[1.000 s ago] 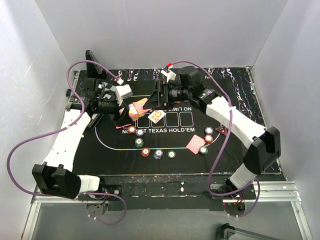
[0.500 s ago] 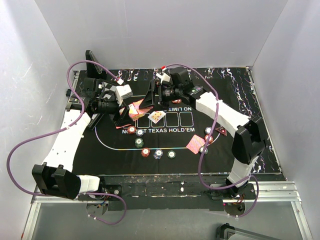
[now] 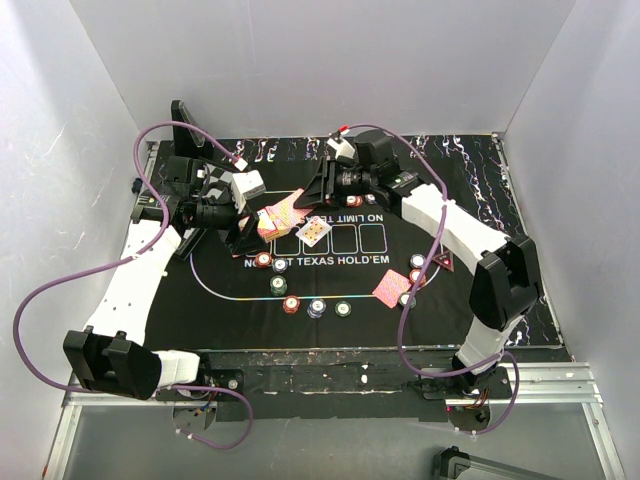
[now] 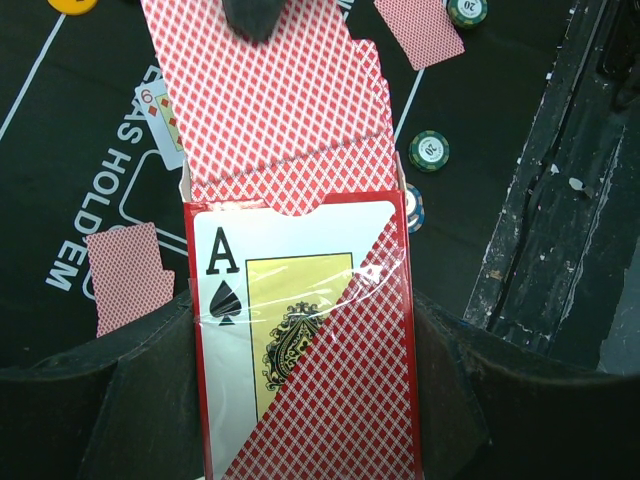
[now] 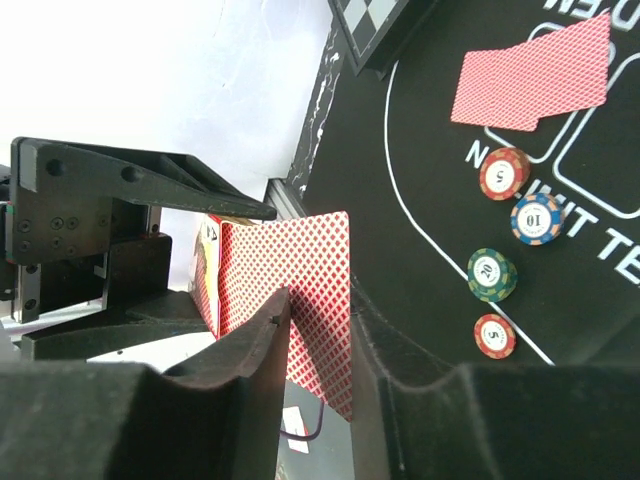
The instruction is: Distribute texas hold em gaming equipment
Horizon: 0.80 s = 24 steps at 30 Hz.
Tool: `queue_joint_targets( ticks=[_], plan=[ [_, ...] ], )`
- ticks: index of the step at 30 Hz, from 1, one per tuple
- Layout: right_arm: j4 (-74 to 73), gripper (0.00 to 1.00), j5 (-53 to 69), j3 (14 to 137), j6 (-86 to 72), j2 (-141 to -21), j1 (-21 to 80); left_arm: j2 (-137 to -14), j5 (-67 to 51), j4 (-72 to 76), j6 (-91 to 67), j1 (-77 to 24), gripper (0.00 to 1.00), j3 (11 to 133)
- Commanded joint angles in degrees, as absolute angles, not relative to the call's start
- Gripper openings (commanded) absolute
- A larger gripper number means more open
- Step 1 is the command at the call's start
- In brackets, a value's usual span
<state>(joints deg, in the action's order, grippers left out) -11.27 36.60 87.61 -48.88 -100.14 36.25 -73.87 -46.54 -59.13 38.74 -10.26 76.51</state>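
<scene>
My left gripper point(image 4: 300, 335) is shut on a red card box point(image 4: 300, 350) with an ace of spades on its front, held above the left side of the black mat point(image 3: 230, 290). A red-backed playing card point(image 4: 270, 100) sticks out of the box's open end. My right gripper point(image 5: 320, 330) is shut on that card point(image 5: 305, 290), one finger on each face. On the mat lie a face-up card point(image 3: 314, 232), several face-down cards point(image 3: 390, 288), poker chips point(image 3: 278, 286) in red, blue and green, and a dark-red triangle marker point(image 3: 441, 261).
A chessboard point(image 5: 370, 20) lies at the mat's far left corner, beyond my left arm. More chips point(image 3: 416, 276) sit next to the right-hand cards. White walls close in the table on three sides. Purple cables point(image 3: 150, 150) loop over both arms.
My right gripper has closed from wide open onto the card sticking out of the box. Its arm shifted slightly right and back. The left gripper and box have stayed put.
</scene>
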Motion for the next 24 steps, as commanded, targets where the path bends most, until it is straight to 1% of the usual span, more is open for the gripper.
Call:
queue_joint_targets(
  ticks=[1, 3, 11, 16, 20, 22, 24],
  plan=[
    [-9.4, 0.28, 36.39, 86.4, -48.78, -96.07, 34.81, -71.28, -49.57, -57.48, 38.67, -10.46, 0.0, 77.87],
    [-9.4, 0.21, 36.39, 86.05, -48.87, -95.36, 34.45, -71.28, -49.4, -57.48, 38.58, -10.46, 0.0, 77.87],
    [-13.18, 0.09, 34.37, 87.54, -44.92, -91.68, 32.61, -71.46, -49.13, -57.48, 38.67, -10.37, 0.0, 77.34],
    [-16.08, 0.08, 31.73, 88.86, -40.79, -87.63, 29.54, -71.46, -49.04, -57.39, 38.67, -10.46, 0.0, 77.08],
    [-18.62, 0.01, 30.68, 88.68, -38.51, -86.75, 27.25, -71.37, -48.96, -57.48, 38.58, -10.37, 0.0, 77.25],
    [-20.9, 0.01, 27.97, 88.68, -35.79, -86.66, 26.98, -71.28, -48.96, -57.74, 38.67, -10.37, 0.0, 77.52],
    [-24.24, 0.01, 22.61, 88.59, -31.93, -86.92, 26.98, -71.28, -48.95, -58.01, 38.58, -10.46, 0.0, 77.69]
  ],
)
